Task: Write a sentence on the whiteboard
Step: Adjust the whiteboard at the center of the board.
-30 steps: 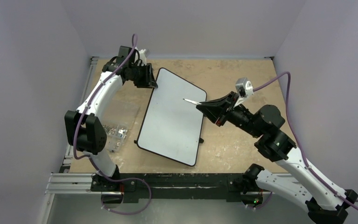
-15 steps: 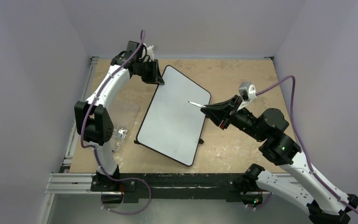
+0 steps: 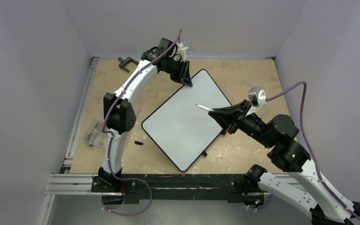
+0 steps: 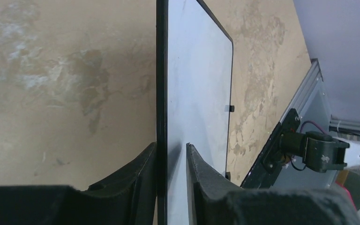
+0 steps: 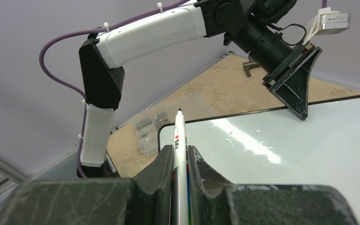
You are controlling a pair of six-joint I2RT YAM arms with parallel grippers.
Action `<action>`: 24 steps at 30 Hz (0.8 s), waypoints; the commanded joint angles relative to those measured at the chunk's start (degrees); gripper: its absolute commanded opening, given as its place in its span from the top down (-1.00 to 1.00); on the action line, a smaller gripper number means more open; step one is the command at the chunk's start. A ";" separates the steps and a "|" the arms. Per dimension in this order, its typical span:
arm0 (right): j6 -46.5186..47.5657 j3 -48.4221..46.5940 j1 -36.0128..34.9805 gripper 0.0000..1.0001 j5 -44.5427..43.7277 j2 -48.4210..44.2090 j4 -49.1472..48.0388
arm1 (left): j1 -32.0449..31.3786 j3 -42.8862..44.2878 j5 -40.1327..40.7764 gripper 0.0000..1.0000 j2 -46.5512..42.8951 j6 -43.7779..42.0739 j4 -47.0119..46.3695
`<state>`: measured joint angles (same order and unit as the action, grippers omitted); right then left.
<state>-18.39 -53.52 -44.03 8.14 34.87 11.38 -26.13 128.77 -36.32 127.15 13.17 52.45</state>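
The whiteboard (image 3: 185,122) lies on the table turned like a diamond, and its face is blank; no sentence shows on it. My left gripper (image 3: 186,80) is shut on the board's far edge near its back corner. In the left wrist view the black rim sits between the fingers of this gripper (image 4: 171,151), with the white face (image 4: 197,84) running away. My right gripper (image 3: 220,112) is shut on a white marker (image 3: 204,108), whose tip hangs over the board's right part. In the right wrist view the marker (image 5: 178,136) points out from the gripper (image 5: 179,152) above the board (image 5: 286,150).
A clear plastic box of screws (image 3: 95,133) sits at the table's left edge, also in the right wrist view (image 5: 151,129). A small black piece (image 3: 138,142) lies near the board's left corner. A black clamp (image 3: 126,62) stands at the back left.
My left gripper has swung the board's far corner to the right, turning the board clockwise. The screw box has not moved. My right gripper has drifted right with the marker.
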 commanded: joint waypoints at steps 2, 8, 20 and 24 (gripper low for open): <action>0.90 -1.04 -0.09 1.00 -1.72 -0.55 1.30 | -3.27 4.29 -8.40 0.41 1.91 -2.27 1.01; 0.84 -1.39 -0.07 1.00 -1.57 0.04 1.49 | -4.11 5.72 -4.45 0.01 0.15 -2.27 1.74; 2.32 -0.51 -0.06 1.00 -1.24 1.68 -0.55 | 5.35 -9.56 0.55 -0.49 -17.47 -4.06 5.86; 2.74 0.91 -0.09 1.00 -1.17 2.47 -2.91 | 8.59 -18.63 3.28 -0.39 -24.30 -4.32 4.39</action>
<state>-17.21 -53.25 -44.03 7.05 36.75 12.47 -19.75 116.77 -35.51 109.38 10.02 56.90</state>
